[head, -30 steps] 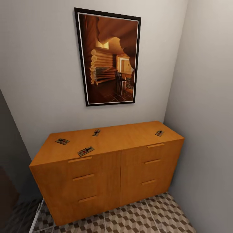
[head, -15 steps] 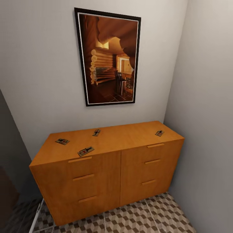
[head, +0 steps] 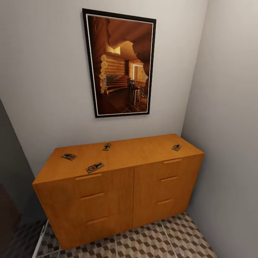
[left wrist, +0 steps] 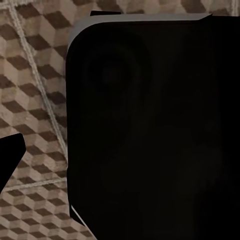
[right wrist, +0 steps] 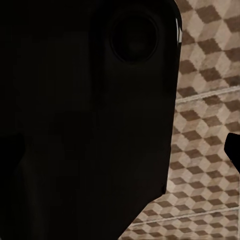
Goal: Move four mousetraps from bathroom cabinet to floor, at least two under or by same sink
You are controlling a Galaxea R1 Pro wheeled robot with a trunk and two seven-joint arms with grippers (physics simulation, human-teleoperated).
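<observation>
From the head view, the orange-brown cabinet [head: 118, 186] stands against a pale wall in a narrow corner, a second wall close on its right and a dark surface close on its left. A dark-framed picture [head: 120, 64] of a log interior hangs above it. Four mousetraps lie flat and well apart on the cabinet top: one at the left [head: 68, 156], one near the front edge [head: 95, 167], one toward the back [head: 106, 146], one at the right [head: 176, 147]. The cube-patterned bathroom floor [head: 150, 242] shows at the cabinet's foot. Each wrist view looks down on the same tiles [left wrist: 35, 100] [right wrist: 210, 100], largely blocked by a dark rounded robot part [left wrist: 150, 130] [right wrist: 85, 120]; whether either gripper is open or closed cannot be told.
</observation>
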